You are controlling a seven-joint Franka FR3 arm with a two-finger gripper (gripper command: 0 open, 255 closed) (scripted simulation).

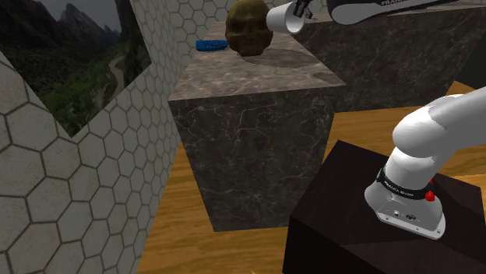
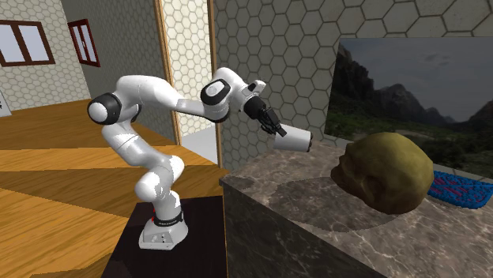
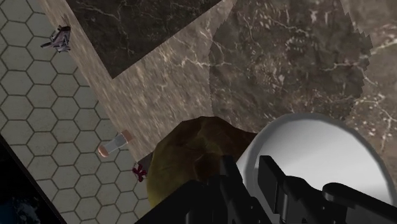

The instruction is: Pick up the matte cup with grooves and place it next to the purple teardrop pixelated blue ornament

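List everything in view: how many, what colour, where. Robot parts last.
cup: one, white, held on its side above the counter
skull: one, olive-brown, on the counter
ornament: one, blue with pink specks, flat on the counter beside the skull
counter: one, dark veined stone, against the hexagon-tiled wall
landscape picture: one, green and grey, on that wall
windows: two, dark red frames, far wall
stand: one, dark box, on the wooden floor
arm: one, white with dark joints, on the stand
gripper: one, black, shut on the cup

A veined stone block bears a brown skull and a blue ornament.
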